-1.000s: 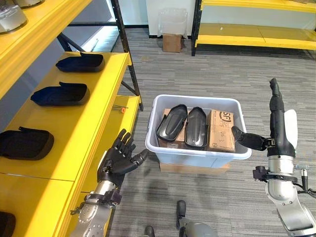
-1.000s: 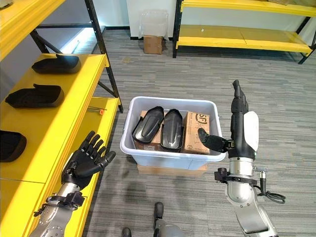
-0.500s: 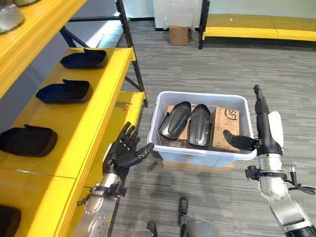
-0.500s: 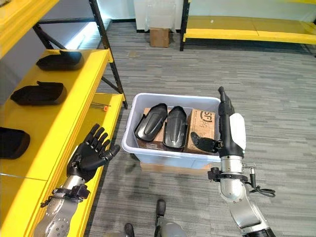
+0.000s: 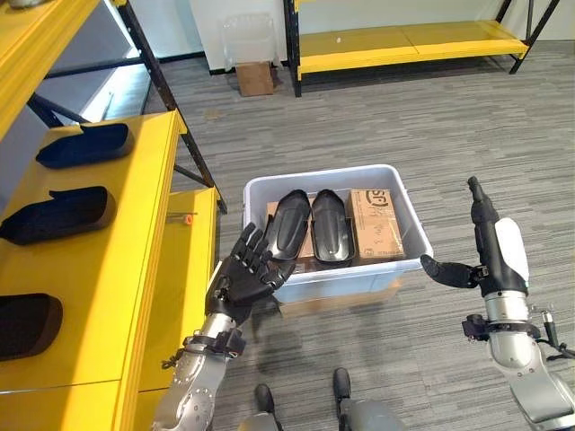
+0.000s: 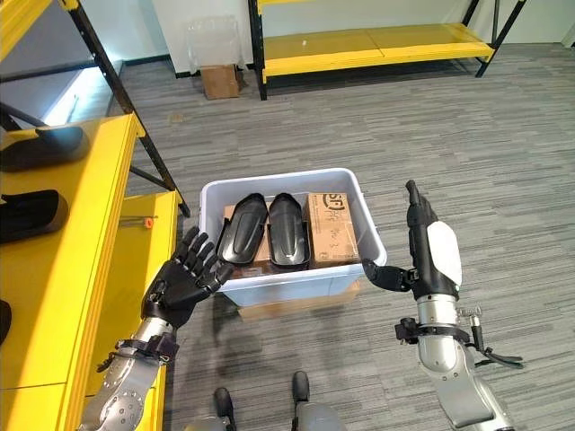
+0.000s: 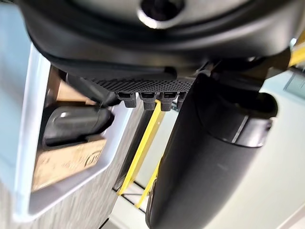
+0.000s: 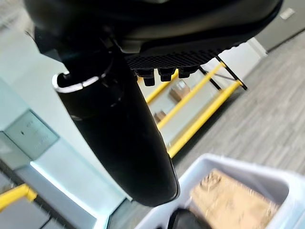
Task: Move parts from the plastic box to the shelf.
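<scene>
A pale plastic box [image 5: 406, 218] stands on the floor with two black moulded parts [image 5: 286, 224] [image 5: 330, 224] lying side by side in it, next to a cardboard carton [image 5: 376, 222]. My left hand [image 5: 246, 272] is open with fingers spread, just off the box's near left corner and holding nothing. My right hand [image 5: 490, 242] is open too, fingers straight up and thumb [image 5: 442, 270] pointing at the box's right wall, a little apart from it. Three more black parts [image 5: 83, 145] [image 5: 59, 214] [image 5: 25, 324] lie on the yellow shelf [image 5: 135, 260] at the left.
The box rests on a flat piece of cardboard [image 5: 334, 298]. A small cardboard box [image 5: 255, 78] and a clear bin [image 5: 248, 39] stand by the far wall beside a low yellow rack [image 5: 404, 43]. A black shelf post [image 5: 171, 99] slants behind the shelf.
The camera has swung, shifting the whole scene. My left hand has come closer to the box's left corner. My right hand now sits lower and farther off the box's right wall.
</scene>
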{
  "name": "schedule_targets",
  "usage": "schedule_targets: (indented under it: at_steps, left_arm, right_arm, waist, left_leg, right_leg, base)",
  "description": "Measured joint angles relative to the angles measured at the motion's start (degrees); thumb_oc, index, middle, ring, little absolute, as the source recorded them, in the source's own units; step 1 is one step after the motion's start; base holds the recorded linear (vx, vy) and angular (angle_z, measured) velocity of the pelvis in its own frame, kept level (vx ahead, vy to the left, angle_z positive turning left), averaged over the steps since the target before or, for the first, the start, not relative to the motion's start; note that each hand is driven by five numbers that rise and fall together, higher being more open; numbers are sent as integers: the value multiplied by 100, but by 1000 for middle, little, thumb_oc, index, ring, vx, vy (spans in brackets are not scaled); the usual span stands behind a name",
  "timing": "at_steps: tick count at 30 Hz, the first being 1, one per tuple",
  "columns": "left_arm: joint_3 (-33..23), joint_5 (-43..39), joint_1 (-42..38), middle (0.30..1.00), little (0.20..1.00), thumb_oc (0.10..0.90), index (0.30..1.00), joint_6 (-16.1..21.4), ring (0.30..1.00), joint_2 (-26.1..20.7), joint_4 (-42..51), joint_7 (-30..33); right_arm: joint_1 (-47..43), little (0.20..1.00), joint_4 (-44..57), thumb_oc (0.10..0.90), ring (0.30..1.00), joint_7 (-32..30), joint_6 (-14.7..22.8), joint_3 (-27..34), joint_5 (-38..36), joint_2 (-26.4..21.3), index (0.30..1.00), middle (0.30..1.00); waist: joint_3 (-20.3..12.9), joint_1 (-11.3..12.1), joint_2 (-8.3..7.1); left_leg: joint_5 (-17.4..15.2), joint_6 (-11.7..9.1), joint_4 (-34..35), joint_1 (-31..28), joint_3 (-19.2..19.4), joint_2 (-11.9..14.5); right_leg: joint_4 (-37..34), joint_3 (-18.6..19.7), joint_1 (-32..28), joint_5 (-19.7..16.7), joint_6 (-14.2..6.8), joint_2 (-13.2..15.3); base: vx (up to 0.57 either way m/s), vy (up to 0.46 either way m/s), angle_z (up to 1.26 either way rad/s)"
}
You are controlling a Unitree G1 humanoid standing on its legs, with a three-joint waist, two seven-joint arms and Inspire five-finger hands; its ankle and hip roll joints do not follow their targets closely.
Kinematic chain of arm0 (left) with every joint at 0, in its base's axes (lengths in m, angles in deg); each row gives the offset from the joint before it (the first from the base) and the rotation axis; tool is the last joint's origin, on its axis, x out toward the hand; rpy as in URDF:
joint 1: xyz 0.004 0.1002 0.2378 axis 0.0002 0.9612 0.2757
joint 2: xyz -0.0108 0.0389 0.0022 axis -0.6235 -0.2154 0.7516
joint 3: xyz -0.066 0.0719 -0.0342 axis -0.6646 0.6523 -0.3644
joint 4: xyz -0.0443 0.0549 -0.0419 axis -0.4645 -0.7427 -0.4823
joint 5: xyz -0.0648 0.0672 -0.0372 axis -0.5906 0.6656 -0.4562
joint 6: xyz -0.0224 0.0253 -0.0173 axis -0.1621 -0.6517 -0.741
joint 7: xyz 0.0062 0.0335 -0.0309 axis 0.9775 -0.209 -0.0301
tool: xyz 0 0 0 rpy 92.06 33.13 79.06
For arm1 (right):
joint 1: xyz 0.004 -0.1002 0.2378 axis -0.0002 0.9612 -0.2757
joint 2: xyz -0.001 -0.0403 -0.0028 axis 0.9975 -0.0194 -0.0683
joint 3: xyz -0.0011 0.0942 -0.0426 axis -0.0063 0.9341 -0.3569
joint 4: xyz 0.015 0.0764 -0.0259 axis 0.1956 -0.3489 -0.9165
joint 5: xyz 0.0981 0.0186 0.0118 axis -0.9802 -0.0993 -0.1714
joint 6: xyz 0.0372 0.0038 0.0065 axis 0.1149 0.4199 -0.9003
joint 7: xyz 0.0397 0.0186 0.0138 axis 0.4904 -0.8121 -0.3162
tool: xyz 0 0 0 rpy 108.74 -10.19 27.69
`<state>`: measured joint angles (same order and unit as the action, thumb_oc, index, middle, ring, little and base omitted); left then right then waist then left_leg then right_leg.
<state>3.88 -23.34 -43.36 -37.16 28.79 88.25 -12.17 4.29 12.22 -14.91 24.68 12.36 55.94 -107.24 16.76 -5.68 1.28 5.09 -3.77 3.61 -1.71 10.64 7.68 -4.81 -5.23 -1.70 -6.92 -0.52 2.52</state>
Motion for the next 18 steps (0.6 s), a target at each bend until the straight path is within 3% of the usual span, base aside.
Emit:
schedule_targets:
  at_steps: [3, 10, 18]
  left_arm:
    - [-82, 1, 125, 1000, 1000, 900, 1000, 0, 1000, -4, 132, 4]
    - [-201, 4, 211, 1000, 1000, 900, 1000, -2, 1000, -29, 273, 7]
    - [-202, 8, 246, 1000, 1000, 900, 1000, -75, 1000, -43, 273, 6]
  right_arm:
    - [11, 1000, 114, 900, 1000, 112, 30, -28, 2, 37, 1000, 1000]
    - [-320, 1000, 198, 900, 1000, 149, 30, -74, 5, 207, 1000, 1000]
    - [-494, 1000, 198, 900, 1000, 146, 27, -83, 78, 222, 1000, 1000]
  waist:
    - [-11, 118, 18]
    - [-17, 438, -5]
    - [-97, 460, -150]
  left_leg:
    - [46, 137, 83, -130, -26, -176]
    - [40, 147, 83, -201, -220, -277]
    - [-34, 172, 88, -231, -305, -266]
  right_leg:
    - [-6, -12, -94, -7, -156, 131]
    - [-9, -202, -286, 105, -276, 228]
    - [-9, -276, -364, 183, -310, 238]
  base:
    - [49, 12, 16]
    - [31, 6, 18]
    - [41, 51, 5]
